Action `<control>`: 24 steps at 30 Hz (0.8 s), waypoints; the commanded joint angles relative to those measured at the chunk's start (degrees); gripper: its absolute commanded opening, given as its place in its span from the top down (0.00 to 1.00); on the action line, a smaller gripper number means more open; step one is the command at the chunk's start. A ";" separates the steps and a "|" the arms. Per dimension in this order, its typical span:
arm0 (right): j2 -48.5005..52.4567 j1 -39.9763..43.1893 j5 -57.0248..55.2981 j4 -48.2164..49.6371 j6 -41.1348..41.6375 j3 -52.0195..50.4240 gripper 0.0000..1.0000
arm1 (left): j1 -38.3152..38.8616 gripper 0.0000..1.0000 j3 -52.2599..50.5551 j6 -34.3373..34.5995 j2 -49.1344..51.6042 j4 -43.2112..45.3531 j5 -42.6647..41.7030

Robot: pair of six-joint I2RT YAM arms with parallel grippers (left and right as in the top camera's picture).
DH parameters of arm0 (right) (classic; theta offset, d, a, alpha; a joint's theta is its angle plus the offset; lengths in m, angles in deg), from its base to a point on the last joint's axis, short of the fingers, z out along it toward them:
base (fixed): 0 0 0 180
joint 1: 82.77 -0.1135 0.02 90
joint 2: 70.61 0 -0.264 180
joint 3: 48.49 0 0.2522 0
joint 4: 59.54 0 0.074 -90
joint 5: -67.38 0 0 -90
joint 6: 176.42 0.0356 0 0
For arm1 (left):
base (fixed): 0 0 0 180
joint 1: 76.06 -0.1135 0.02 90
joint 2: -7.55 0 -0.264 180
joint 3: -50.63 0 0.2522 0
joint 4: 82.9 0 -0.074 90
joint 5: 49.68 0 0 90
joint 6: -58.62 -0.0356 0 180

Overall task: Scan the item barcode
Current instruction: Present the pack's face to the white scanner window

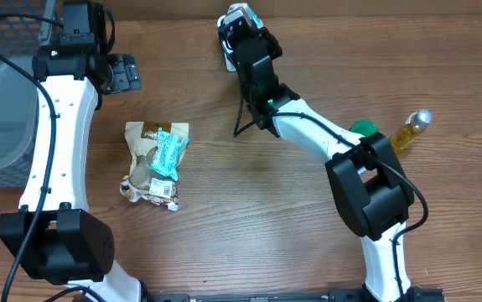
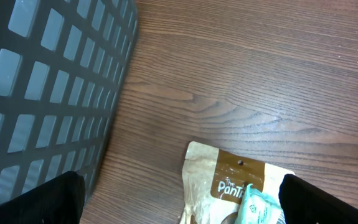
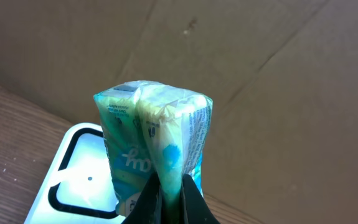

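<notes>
Closest in the right wrist view, at bottom centre: right gripper [image 3: 166,198], dark jaws pinched together on the lower fold of the soft packet [image 3: 154,137]. Held upright in the middle of the frame, pale green and white with blue print. Just behind, at lower left: white scanner plate [image 3: 88,171] with a black rounded outline, set on the wood table [image 3: 4,143]. Touching the packet or not: cannot tell. Farther back, across the whole top: brown cardboard wall [image 3: 278,74].

Closest in the left wrist view: left gripper [image 2: 182,205] spread wide and holding nothing, with black fingertips [image 2: 42,199] in the two bottom corners. Beyond, at bottom right of centre: brown pouch [image 2: 228,177] lying flat, with a teal wrapper [image 2: 263,208] on top of it. Farther off, filling the upper left: dark mesh basket [image 2: 48,81].

From overhead, along the bottom edge: the two arm bases, left and right. In the middle band, left of centre: pouch and wrapper on the table, apart from both grippers. In the same band, toward the right edge: a green round thing [image 1: 362,128] partly hidden by the right arm, and near it a small yellow bottle [image 1: 412,130]. At the top: left gripper in the upper left beside the basket, right gripper with the packet at top centre by the scanner plate.
</notes>
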 commanded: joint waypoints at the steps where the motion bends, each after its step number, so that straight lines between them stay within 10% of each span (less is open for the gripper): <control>1: -0.39 0.92 3.30 0.57 -0.15 0.81 0.96 | 0.17 0.01 1.05 -0.81 -0.87 0.04 0.39; 24: 7.28 2.49 3.13 7.87 -2.25 0.81 0.96 | 0.17 0.01 1.05 -0.81 -0.87 0.04 0.39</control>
